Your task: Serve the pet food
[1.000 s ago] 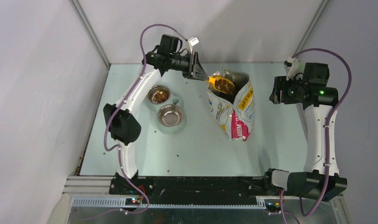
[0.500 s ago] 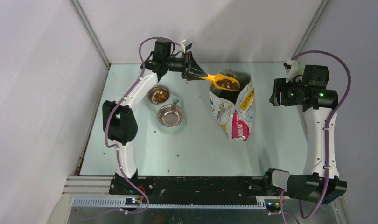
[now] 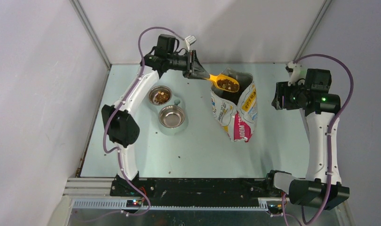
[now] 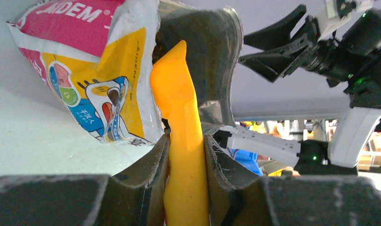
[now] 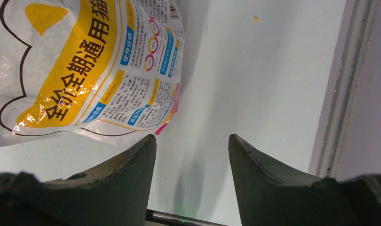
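My left gripper [image 3: 201, 75] is shut on the handle of an orange scoop [image 3: 225, 82], which it holds level above the open mouth of the printed food bag [image 3: 235, 110]. The scoop carries a heap of brown pet food [image 3: 227, 84]. In the left wrist view the scoop [image 4: 179, 122] runs between my fingers towards the bag [image 4: 99, 75]. A double bowl stand holds a far bowl [image 3: 160, 96] with kibble in it and a near bowl [image 3: 172, 116] that looks empty. My right gripper [image 5: 192, 141] is open and empty, right of the bag [image 5: 75, 66].
The bag stands in the middle of the pale table, the bowls to its left. A few stray pellets [image 3: 180, 156] lie on the table. Grey walls close the back and both sides; a metal rail [image 5: 339, 89] runs along the near edge.
My left gripper has kept the loaded scoop above the bag's mouth and barely moved. The right arm has barely moved.
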Motion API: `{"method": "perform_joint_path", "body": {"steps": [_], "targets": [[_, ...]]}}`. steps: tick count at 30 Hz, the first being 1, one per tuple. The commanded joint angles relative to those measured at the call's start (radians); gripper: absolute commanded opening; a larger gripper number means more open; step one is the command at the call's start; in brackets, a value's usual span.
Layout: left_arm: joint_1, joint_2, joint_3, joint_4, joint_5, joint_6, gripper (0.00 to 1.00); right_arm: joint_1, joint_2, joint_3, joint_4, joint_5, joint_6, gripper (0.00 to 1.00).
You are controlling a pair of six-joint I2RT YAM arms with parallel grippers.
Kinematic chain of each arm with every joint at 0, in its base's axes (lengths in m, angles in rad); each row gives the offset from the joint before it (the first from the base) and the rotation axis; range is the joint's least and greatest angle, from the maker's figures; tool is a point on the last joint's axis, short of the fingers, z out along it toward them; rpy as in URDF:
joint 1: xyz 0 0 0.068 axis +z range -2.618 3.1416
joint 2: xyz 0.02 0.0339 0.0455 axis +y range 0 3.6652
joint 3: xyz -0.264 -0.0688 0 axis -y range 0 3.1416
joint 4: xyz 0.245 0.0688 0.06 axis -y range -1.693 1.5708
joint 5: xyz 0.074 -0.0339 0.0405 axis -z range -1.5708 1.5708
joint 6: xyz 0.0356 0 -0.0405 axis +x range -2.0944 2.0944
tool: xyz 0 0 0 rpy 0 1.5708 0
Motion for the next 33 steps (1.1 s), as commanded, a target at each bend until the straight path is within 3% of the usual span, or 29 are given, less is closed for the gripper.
{"method": "perform_joint_path", "body": {"steps": [1,4,8,9,22,26,33], "targets": [[-0.015,-0.041,0.011,-0.074,-0.003,0.1,0.0,-0.005,-0.025,0.003,0.024,0.004,-0.012,0.61],[-0.005,-0.042,-0.078,0.072,0.133,-0.055,0.0,-0.005,-0.029,0.002,0.018,0.005,-0.015,0.61],[-0.003,-0.045,-0.192,0.464,0.257,-0.368,0.0,-0.005,-0.034,0.0,0.016,0.008,-0.016,0.61],[-0.003,-0.043,-0.204,0.501,0.27,-0.428,0.0,-0.005,-0.035,0.0,0.016,0.008,-0.016,0.61],[0.096,-0.09,-0.325,0.603,0.314,-0.532,0.0,-0.006,-0.05,-0.009,0.009,0.02,-0.021,0.61],[0.093,-0.102,-0.422,0.724,0.342,-0.628,0.0,-0.007,-0.045,-0.006,0.011,0.018,-0.019,0.61],[0.082,-0.08,-0.42,0.875,0.382,-0.728,0.0,-0.007,-0.028,0.01,0.0,0.02,-0.029,0.61]]}}
